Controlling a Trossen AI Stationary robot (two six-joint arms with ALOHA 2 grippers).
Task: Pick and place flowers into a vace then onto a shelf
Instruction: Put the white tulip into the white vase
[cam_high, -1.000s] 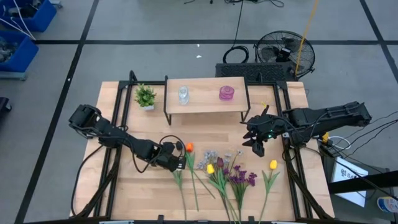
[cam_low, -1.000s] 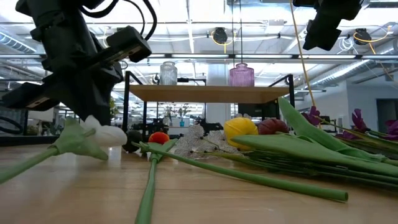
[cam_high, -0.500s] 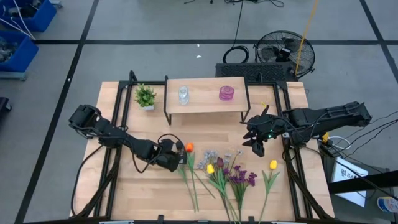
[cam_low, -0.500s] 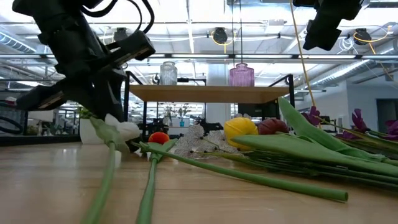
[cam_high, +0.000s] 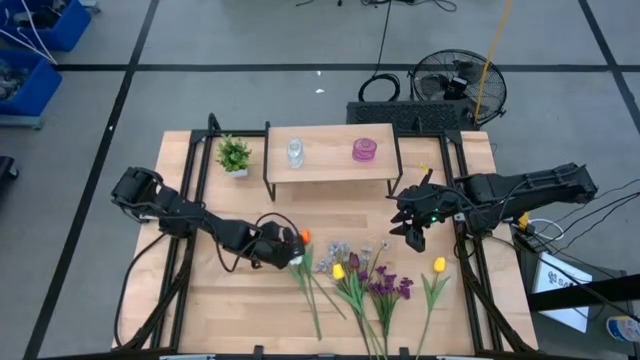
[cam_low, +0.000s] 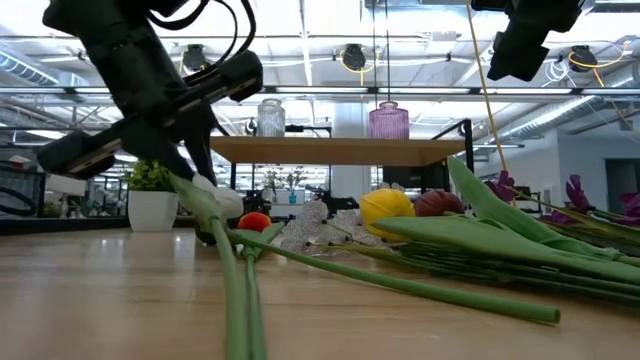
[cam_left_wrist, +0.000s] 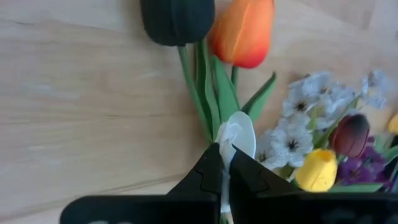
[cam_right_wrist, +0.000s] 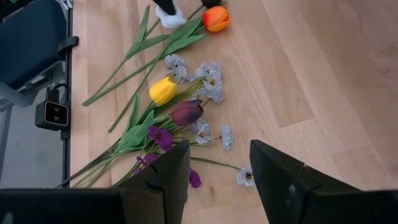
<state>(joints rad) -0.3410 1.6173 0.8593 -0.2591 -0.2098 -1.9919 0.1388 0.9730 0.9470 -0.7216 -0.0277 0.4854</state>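
My left hand (cam_high: 285, 250) – fingers pinched on the white tulip (cam_left_wrist: 236, 134), bloom just off the surface (cam_high: 200, 300), beside the orange tulip (cam_high: 304, 237) | my right hand (cam_high: 413, 235) – fingers spread, holding nothing, hovering near the shelf's (cam_high: 330, 168) right end | remaining flowers (cam_high: 365, 280) lie in front of the shelf.

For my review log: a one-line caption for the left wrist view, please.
Left gripper shut on the white tulip, beside the orange tulip on the wooden table.
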